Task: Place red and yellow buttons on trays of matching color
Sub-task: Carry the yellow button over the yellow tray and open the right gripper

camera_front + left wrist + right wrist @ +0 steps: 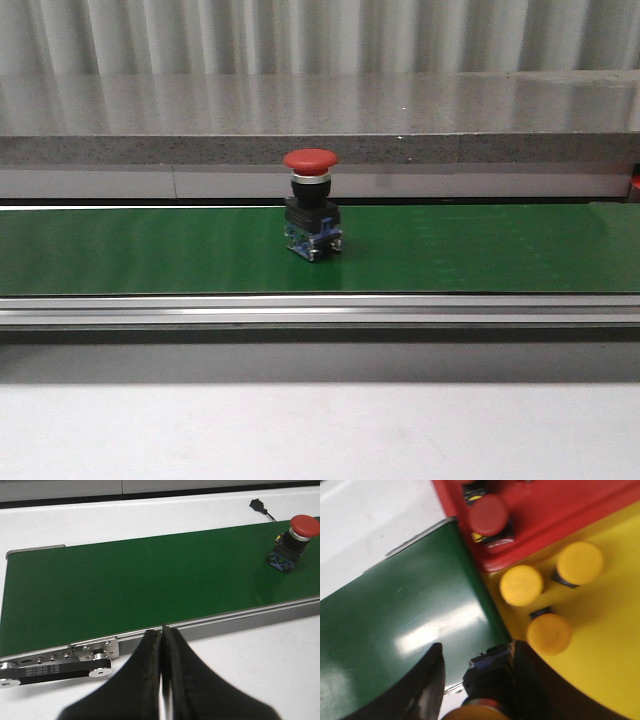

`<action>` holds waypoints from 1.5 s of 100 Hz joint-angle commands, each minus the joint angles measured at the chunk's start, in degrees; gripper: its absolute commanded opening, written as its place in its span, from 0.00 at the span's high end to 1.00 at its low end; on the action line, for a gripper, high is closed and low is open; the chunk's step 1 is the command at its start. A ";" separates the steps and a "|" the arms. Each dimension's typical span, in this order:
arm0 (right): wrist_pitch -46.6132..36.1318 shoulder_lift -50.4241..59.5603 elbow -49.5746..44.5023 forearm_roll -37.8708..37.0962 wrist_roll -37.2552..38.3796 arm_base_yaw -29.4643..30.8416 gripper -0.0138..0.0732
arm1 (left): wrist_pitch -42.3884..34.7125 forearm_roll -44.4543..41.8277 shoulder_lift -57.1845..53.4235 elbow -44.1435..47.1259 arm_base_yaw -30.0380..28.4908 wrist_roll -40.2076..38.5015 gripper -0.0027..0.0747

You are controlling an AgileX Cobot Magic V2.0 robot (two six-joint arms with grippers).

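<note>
A red button (311,205) stands upright on the green conveyor belt (150,250); it also shows in the left wrist view (295,542). My left gripper (162,630) is shut and empty, in front of the belt's near rail and well to the left of the button. My right gripper (477,647) holds a yellow button (487,675) by its black body, over the belt's end beside the yellow tray (605,650). Three yellow buttons (521,585) stand on that tray. A red button (487,515) sits on the red tray (560,505).
A small black connector with a cable (257,504) lies on the white table beyond the belt. The belt's pulley and bracket (95,660) are just to the left of my left gripper. A grey ledge (320,150) runs behind the belt.
</note>
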State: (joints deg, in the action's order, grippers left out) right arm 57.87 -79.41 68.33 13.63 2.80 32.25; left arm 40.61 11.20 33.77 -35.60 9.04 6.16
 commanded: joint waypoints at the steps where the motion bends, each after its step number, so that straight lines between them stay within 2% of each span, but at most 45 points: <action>1: -4.18 2.22 0.15 0.63 1.22 3.92 0.75 | -3.78 1.09 0.01 -1.76 0.56 -0.10 0.99; 18: -8.55 1.51 -3.73 0.63 3.34 10.92 0.75 | -3.78 1.09 0.01 -1.76 0.56 -0.10 0.99; 35: -13.89 0.24 -8.98 0.69 4.11 14.39 0.75 | -3.78 1.09 0.01 -1.76 0.56 -0.10 0.99; 49: -20.64 -0.49 -12.56 1.62 5.00 14.45 0.75 | -3.78 1.09 0.01 -1.76 0.56 -0.10 0.99; 65: -24.49 -2.40 -14.22 3.45 5.00 14.45 0.75 | -3.78 1.09 0.01 -1.76 0.56 -0.10 0.99; 102: -28.16 -9.66 -14.24 10.13 5.00 14.28 0.75 | -3.78 1.09 0.01 -1.76 0.56 -0.10 0.99; 150: -31.00 -12.80 -14.28 11.50 5.00 14.28 0.75 | -3.78 1.09 0.01 -1.76 0.56 -0.10 0.99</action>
State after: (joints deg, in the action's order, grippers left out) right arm 28.77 -93.60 52.88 24.01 7.99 46.26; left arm 40.61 11.20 33.77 -35.60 9.04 6.16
